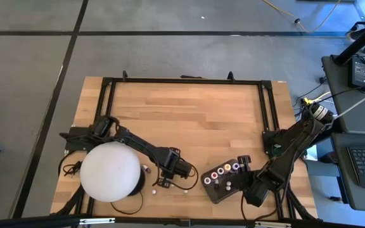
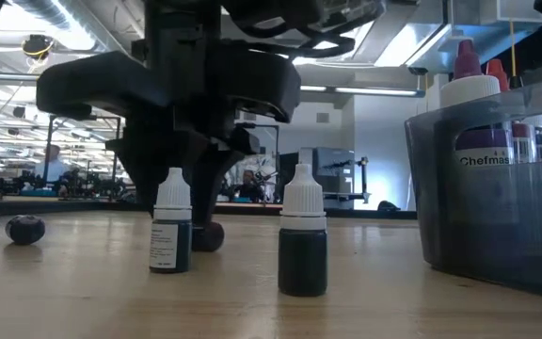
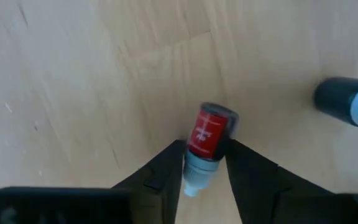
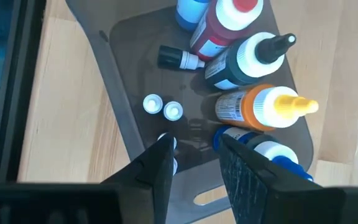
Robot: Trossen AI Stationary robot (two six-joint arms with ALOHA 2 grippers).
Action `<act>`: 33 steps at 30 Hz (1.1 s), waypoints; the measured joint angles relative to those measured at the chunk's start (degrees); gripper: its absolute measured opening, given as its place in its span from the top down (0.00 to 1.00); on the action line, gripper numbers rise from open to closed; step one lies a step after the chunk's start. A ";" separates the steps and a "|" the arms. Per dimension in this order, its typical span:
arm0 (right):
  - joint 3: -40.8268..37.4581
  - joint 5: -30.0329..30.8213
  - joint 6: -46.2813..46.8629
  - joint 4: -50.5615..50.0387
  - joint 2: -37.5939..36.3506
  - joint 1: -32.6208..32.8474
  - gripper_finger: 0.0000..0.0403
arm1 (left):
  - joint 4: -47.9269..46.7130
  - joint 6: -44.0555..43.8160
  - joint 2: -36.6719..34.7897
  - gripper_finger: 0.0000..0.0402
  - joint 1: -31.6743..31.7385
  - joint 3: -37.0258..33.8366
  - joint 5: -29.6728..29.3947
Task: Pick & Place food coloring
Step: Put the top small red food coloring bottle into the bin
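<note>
Red-labelled small bottle (image 3: 207, 138) lies on the table (image 3: 73, 81), centre frame; left gripper (image 3: 205, 163) jaws pinching it. Pick step; next likely calls for lift toward tray (image 1: 215, 190), lower right. Right gripper (image 4: 194, 155) hovers over tray, jaws spread.

Pale matt wooden table (image 1: 189, 114), smooth dark plastic tray (image 4: 129, 74), glossy plastic food coloring (image 3: 207, 138) bottles

Overhead on the whole table (image 1: 189, 114), tabletop-level close-up, two wrist close-ups (tray (image 4: 123, 93) only in the right one).
</note>
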 joint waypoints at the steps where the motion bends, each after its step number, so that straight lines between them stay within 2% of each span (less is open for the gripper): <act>1: 0.00 0.00 -0.03 0.02 0.00 0.00 0.68 | 0.04 0.04 0.08 0.73 0.00 0.00 -0.06; 7: 0.00 1.90 -1.29 -2.30 -0.55 0.07 0.68 | 0.13 0.02 0.08 0.83 0.04 0.02 -0.66; 12: 0.00 3.38 -1.29 -3.35 -5.07 0.87 0.68 | 0.25 -0.42 0.08 0.83 0.16 0.02 -1.71; 19: 0.00 15.18 -2.78 -3.98 -14.02 4.98 0.68 | 1.96 1.03 -4.14 0.83 2.21 -0.09 -10.63; 23: 0.00 21.53 -5.46 -4.29 -17.12 6.53 0.68 | 9.90 5.79 -7.60 0.83 3.84 -0.09 -12.14; 26: 0.00 27.92 -7.05 -6.55 -18.15 7.79 0.68 | 21.07 12.68 -9.33 0.83 5.91 -0.07 -9.07; 33: 0.00 36.40 -5.75 -9.66 -20.87 12.95 0.68 | 42.18 22.92 -9.51 0.83 11.92 -0.04 8.80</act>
